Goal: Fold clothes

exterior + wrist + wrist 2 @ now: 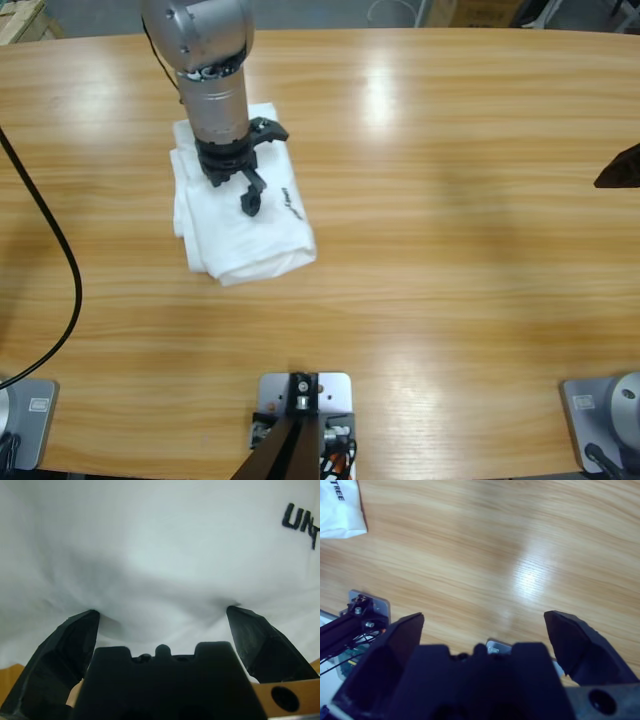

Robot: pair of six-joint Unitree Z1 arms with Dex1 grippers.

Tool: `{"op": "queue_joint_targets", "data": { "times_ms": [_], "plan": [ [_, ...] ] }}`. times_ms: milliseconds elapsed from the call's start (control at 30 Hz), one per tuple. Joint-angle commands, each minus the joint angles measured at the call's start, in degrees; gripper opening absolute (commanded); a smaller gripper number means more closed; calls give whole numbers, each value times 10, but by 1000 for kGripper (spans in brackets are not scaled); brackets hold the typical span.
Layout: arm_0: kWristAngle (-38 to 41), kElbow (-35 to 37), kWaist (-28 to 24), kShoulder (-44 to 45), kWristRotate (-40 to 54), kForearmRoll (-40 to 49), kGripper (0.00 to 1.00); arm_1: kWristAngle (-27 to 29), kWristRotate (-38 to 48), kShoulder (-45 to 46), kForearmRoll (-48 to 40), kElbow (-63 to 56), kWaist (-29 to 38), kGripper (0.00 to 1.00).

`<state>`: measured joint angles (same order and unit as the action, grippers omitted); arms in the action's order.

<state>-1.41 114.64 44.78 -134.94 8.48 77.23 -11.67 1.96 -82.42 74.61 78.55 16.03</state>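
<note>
The clothes are one white T-shirt, folded into a thick rectangle left of the table's middle, with small black lettering on its top. My left arm comes down from the top edge. Its gripper is open right over the folded shirt. In the left wrist view white fabric fills the picture, and the left gripper has both tips pressed into the cloth with nothing clamped between them. My right gripper is open over bare wood, far from the shirt's corner. Only its black tip shows at the right edge.
A black cable curves across the table's left end. Bare wooden tabletop stretches from the shirt to the right edge and down to the front edge.
</note>
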Motion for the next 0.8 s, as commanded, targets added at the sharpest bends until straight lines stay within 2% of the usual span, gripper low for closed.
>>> {"op": "queue_joint_targets", "data": {
  "times_ms": [33,133,267,467,800],
  "plan": [
    [20,-17,3,-66,-11,-21,1000,-10,-11,-28,15,12,-10,973],
    [11,-19,3,-75,-27,-26,1000,-11,-12,-37,19,24,-10,973],
    [-48,-19,-8,-87,-77,-29,998,-11,-15,-49,27,45,-10,973],
    [-76,-30,-76,-87,-112,-27,996,-14,-18,-65,37,72,-10,972],
    [-72,-64,-193,-78,-171,-27,991,-19,-19,-81,46,99,-10,968]
  ]
}}
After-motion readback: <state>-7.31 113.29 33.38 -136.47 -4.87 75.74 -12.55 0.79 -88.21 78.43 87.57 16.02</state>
